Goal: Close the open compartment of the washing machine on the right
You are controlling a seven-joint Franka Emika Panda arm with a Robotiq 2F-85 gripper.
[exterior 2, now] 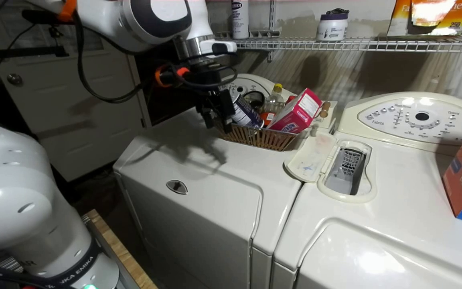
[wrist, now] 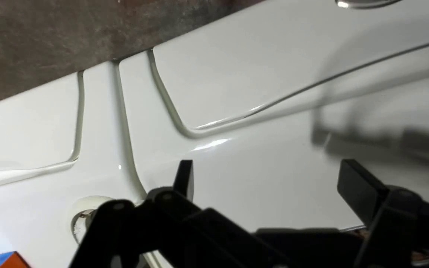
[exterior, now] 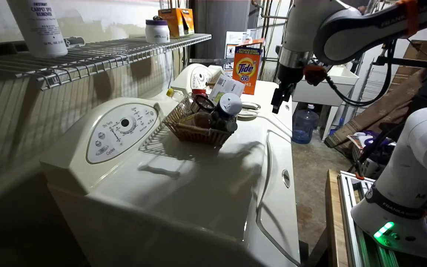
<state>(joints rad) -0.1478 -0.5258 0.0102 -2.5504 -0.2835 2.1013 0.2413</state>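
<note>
pincer (wrist: 267, 179) wide, empty | compartment lid (exterior 2: 310, 158) lower than pincer | likely light, stiff, slick; take hold at free edge

Glossy white washing machine (exterior 2: 399, 204): compartment (exterior 2: 340, 182) open, lid (exterior 2: 312, 157) folded back.

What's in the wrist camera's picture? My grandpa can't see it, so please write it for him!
An open black gripper hangs above a white machine; the washer stands to that machine's left in the picture, its open compartment partly hidden behind the gripper. A box pokes in at bottom left, and dark floor shows along the top.
</note>
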